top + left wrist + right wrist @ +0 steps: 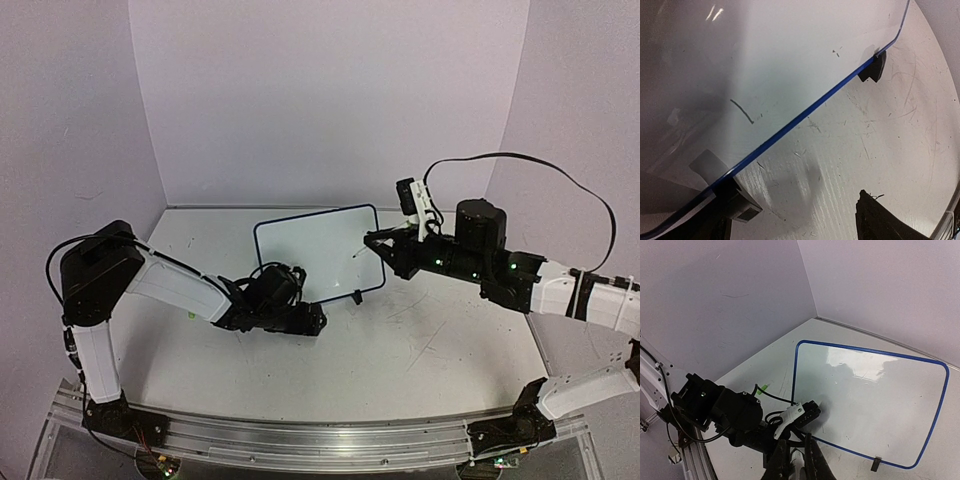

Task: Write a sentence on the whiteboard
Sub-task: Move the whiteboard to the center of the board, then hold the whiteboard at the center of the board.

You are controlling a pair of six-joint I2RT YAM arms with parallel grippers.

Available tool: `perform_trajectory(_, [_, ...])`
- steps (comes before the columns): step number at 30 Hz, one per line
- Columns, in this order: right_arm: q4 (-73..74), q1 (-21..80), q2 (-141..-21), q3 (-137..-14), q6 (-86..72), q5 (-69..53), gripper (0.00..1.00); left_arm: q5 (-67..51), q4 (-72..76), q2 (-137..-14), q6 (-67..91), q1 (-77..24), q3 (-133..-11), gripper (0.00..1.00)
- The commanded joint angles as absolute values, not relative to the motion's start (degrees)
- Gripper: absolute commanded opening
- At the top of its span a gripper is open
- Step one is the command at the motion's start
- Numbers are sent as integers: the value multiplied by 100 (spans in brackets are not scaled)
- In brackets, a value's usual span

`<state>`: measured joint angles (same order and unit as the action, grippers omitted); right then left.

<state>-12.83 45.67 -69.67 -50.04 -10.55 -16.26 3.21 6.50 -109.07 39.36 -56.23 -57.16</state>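
The whiteboard (318, 255) stands tilted at mid-table, with a blue frame and two black clip feet. No green sentence shows on it. The left wrist view shows only one short dark stroke (742, 111) near the board's lower edge. My left gripper (312, 320) sits low at the board's near edge. Its jaws are apart in the left wrist view (795, 210), with the left clip foot (742, 206) beside the left finger. My right gripper (375, 243) hovers at the board's right edge and is shut on the white pen (799, 465).
The other clip foot (356, 297) stands on the scratched white table. A small green piece (191, 315) lies on the table by my left forearm. Lilac walls close in the back and both sides.
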Motion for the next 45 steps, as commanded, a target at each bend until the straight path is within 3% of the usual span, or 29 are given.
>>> perform_trajectory(1, [-1499,4565,-6884,-4995,-960,-1521,0,-127,844,-10046,3687,-5709,-5370,87])
perform_trajectory(8, [-1316,4588,-7303,-5378,-605,-1491,0,-154,230,-7778,3141,-5399,-4514,88])
perform_trajectory(12, [-1126,4638,-7834,-5912,-289,-1697,0,-925,333,-6729,3013,-4191,-3928,85])
perform_trajectory(16, [-1090,4651,-8417,-6483,-102,-1854,0,-2599,1352,-6216,3063,-2683,-3345,83])
perform_trajectory(26, [-1261,4653,-9305,-7359,167,-1339,0,-3644,3363,-7289,2861,-1770,-2888,92])
perform_trajectory(33, [-1536,4650,-9509,-7533,52,-857,0,-4058,3938,-8290,2617,-1546,-3286,85])
perform_trajectory(45, [-1475,4675,-10052,-8106,180,-1786,0,-5293,5330,-9641,2598,-1657,-3871,80])
